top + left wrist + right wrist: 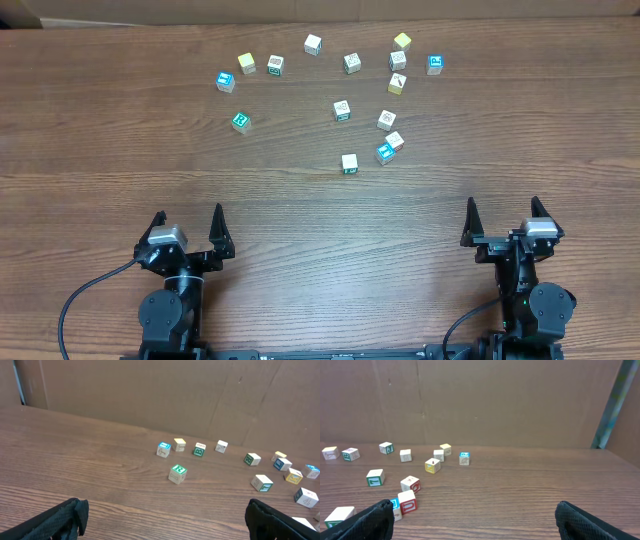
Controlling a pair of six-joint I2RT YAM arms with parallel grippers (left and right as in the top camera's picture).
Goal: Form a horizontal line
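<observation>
Wooden letter cubes lie scattered over the far half of the table (120, 180), with no row made yet. At the near edge the left gripper (188, 215) sits with jaws spread wide, holding nothing. The green R cube (240, 121) stands alone on the left. The pale cube (349, 163) with a green mark is nearer the middle, and just right of it the blue-lettered cube (383, 153) touches the red U cube (394, 141). The right gripper (504, 208) is likewise agape and empty. The cubes look light, hard and apt to slide, so I'd pinch opposite flat sides. Only the R and U read clearly.
</observation>
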